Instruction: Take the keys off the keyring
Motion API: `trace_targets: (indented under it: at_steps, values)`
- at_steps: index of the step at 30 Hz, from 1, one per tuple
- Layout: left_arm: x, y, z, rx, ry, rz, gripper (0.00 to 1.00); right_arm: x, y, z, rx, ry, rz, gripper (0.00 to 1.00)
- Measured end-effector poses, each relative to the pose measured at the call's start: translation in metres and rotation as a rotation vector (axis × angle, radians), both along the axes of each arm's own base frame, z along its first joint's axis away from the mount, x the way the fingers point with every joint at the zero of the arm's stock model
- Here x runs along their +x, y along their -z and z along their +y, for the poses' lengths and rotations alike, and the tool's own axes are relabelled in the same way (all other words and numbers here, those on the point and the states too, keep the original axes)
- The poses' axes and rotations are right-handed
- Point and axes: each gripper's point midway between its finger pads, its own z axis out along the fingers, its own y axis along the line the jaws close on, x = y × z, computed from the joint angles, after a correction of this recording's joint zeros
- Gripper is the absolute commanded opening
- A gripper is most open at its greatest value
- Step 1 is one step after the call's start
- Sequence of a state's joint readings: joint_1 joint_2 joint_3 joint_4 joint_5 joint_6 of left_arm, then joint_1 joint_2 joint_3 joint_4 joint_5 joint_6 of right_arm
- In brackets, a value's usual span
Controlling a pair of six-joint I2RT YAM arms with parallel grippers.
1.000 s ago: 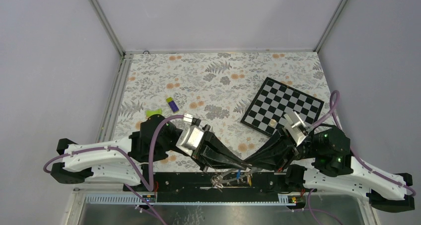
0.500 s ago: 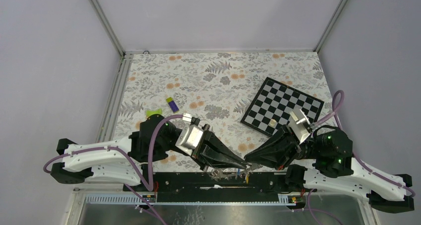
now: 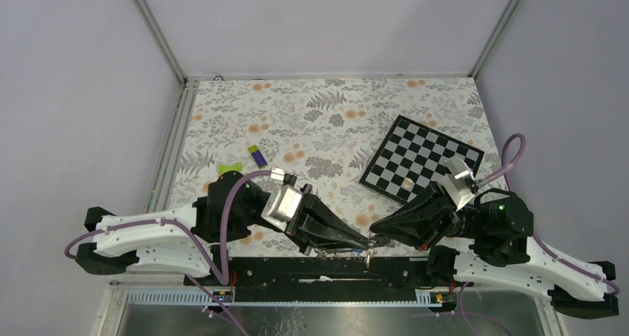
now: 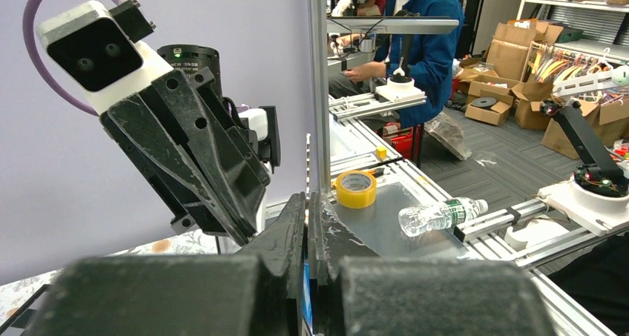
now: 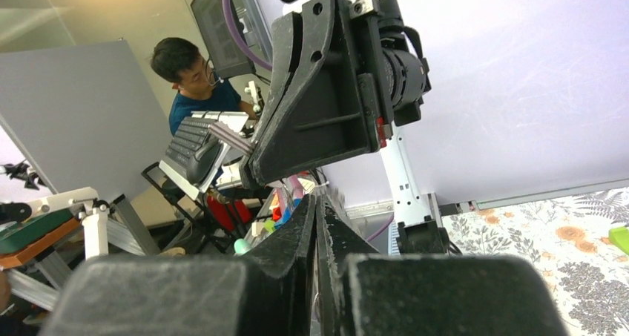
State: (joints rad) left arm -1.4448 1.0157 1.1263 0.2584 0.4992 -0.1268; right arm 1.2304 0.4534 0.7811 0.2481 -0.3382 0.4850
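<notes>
At the near edge of the table, over the black rail point(image 3: 282, 269), the left gripper point(image 3: 362, 244) and the right gripper point(image 3: 376, 239) are brought tip to tip. Both are seen pressed fully together in their wrist views. A blue sliver point(image 4: 305, 295) is caught between the left fingers. It is judged to be part of a key, though this cannot be confirmed. What the right gripper pinches, if anything, cannot be told.

The keys point(image 3: 354, 253) are made out only as small glints just beside the two tips, above the rail. The keyring itself cannot be picked out among them. No key is clearly seen lying apart from that bunch, so the task is judged to be at an early stage, with the keys yet to be worked off.

Farther out, a purple-and-green block point(image 3: 257, 156) is seen on the flowered cloth. On the chequered board point(image 3: 438, 147) a small pale thing point(image 3: 407, 182) is seen. It is too small to be named.
</notes>
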Motion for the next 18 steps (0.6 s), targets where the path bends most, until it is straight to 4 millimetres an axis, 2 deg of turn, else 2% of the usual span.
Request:
trace_targets:
  at_steps: [6, 10, 12, 14, 18]
  values:
    - [-0.001, 0.005, -0.001, 0.015, 0.005, 0.002, 0.00, 0.006, -0.014, -0.004, 0.057, 0.026, 0.038, 0.00]
    - [-0.001, 0.005, -0.001, 0.013, 0.006, 0.001, 0.00, 0.006, -0.016, -0.005, 0.064, 0.029, 0.039, 0.01]
    - [-0.001, 0.005, -0.001, 0.012, 0.006, 0.002, 0.00, 0.006, -0.013, -0.004, 0.054, 0.033, 0.030, 0.10]
    - [-0.001, 0.004, 0.000, 0.012, 0.006, 0.001, 0.00, 0.006, -0.009, -0.003, 0.036, 0.036, 0.015, 0.23]
    - [-0.001, 0.005, -0.001, 0.013, 0.008, 0.003, 0.00, 0.003, 0.002, -0.003, -0.013, 0.031, -0.037, 0.33]
